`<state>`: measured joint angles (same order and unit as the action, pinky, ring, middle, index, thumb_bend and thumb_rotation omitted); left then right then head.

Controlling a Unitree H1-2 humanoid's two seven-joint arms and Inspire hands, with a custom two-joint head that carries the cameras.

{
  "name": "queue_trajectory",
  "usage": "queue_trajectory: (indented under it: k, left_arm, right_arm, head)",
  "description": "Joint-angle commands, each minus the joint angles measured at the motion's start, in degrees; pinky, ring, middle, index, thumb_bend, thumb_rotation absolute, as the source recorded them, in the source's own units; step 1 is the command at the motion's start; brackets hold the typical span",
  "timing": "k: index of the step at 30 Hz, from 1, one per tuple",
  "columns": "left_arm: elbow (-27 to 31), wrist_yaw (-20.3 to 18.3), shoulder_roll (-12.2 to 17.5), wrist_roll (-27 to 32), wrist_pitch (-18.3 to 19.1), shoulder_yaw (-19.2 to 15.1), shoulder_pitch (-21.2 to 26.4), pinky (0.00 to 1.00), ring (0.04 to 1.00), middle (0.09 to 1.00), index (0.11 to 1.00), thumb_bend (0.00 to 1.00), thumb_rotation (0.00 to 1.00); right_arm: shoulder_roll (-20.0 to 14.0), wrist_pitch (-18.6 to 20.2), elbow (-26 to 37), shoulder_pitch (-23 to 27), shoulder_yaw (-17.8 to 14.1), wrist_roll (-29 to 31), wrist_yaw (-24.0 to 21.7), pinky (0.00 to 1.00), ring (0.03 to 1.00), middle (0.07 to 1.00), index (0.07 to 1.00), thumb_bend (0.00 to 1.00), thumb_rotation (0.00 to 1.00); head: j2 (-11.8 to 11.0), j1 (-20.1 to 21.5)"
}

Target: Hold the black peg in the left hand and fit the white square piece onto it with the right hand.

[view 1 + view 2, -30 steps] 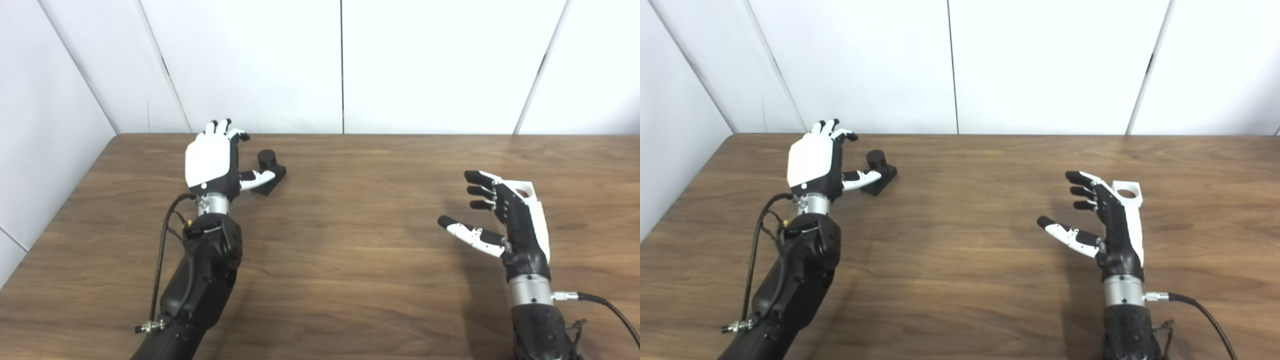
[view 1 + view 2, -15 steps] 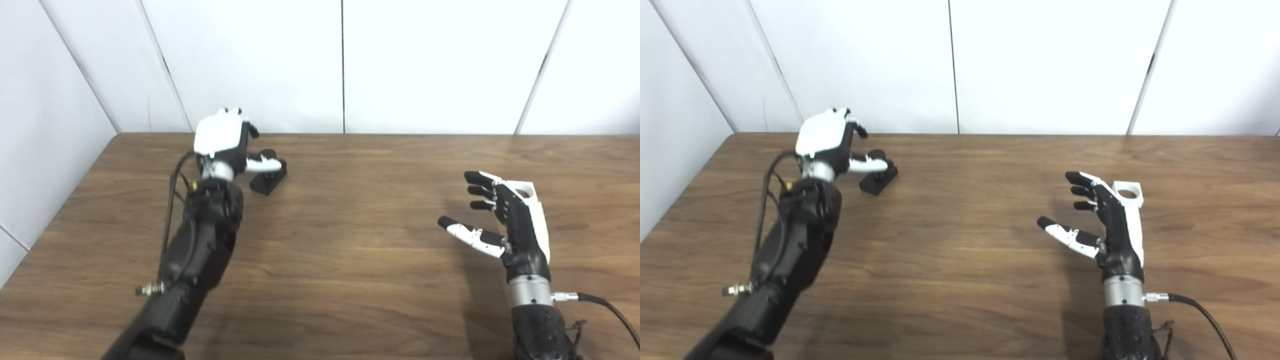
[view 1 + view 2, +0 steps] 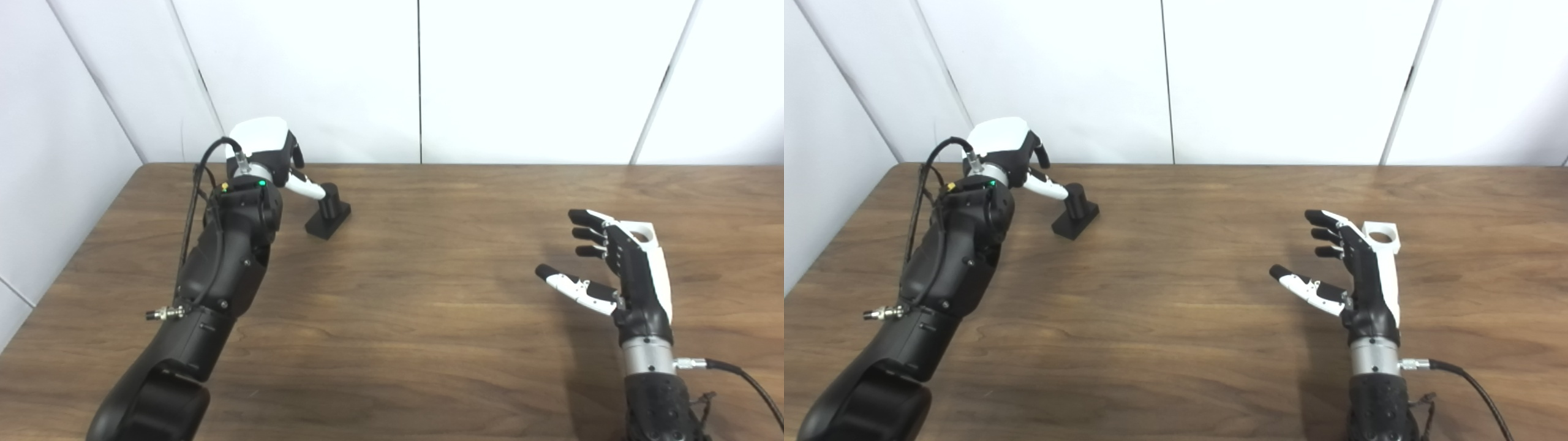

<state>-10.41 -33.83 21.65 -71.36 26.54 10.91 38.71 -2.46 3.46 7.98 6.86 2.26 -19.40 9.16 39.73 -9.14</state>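
Black peg (image 3: 1075,202) stands on its base at the wooden table's (image 3: 1176,318) far left, the left hand's (image 3: 1004,150) thumb near it; its fingers do not grip it. The white square piece (image 3: 1380,234) lies behind the right hand (image 3: 1350,269), whose spread fingers hold nothing.

A wooden counter (image 3: 416,294) of dark brown grain fills the lower part of both views and carries soft shadows under an even, diffuse light. Its far edge meets a white wall (image 3: 527,79) built of flat panels. A dark vertical seam (image 3: 419,79) divides the panels well beyond and between the two robot hands. A slanted seam (image 3: 664,79) runs down the wall beyond the right robot hand (image 3: 618,269). Beyond the left robot hand (image 3: 266,150), another slanted seam (image 3: 193,79) drops to the counter's back corner, where a white side wall (image 3: 55,153) follows the counter's left edge.
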Motion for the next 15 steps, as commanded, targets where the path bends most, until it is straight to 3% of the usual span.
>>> queue_trajectory:
  k: [1, 5, 11, 15]
  left_arm:
    - [0.40, -0.88, 2.10, -2.57, 0.34, 0.61, 3.70, 0.93, 0.914, 0.839, 0.575, 0.94, 0.41]
    - [-0.21, -2.47, 1.65, -3.96, 0.36, 0.45, 3.44, 0.88, 0.886, 0.825, 0.561, 0.93, 0.43]
    - [-0.55, -3.66, 1.17, -4.15, 0.35, 0.18, 3.39, 0.94, 0.896, 0.823, 0.555, 0.90, 0.42]
    - [-1.47, -3.32, 0.85, -4.31, 0.35, 0.14, 3.42, 0.97, 0.902, 0.837, 0.604, 0.90, 0.46]
  right_arm:
    - [0.33, -2.09, 1.60, 2.03, -0.30, 0.24, 0.49, 0.64, 0.740, 0.774, 0.730, 0.67, 0.05]
    - [0.20, -1.90, 1.88, 2.01, -0.50, 0.27, 0.46, 0.65, 0.734, 0.771, 0.727, 0.68, 0.05]
    - [0.16, -1.66, 2.06, 2.03, -0.73, 0.40, 0.34, 0.65, 0.735, 0.770, 0.725, 0.69, 0.05]
    - [0.39, -1.82, 1.79, 2.18, -0.72, 0.32, 0.54, 0.65, 0.729, 0.766, 0.723, 0.69, 0.04]
  head:
    - [0.15, 0.04]
    - [0.37, 0.05]
    - [0.43, -0.05]
    - [0.47, -0.06]
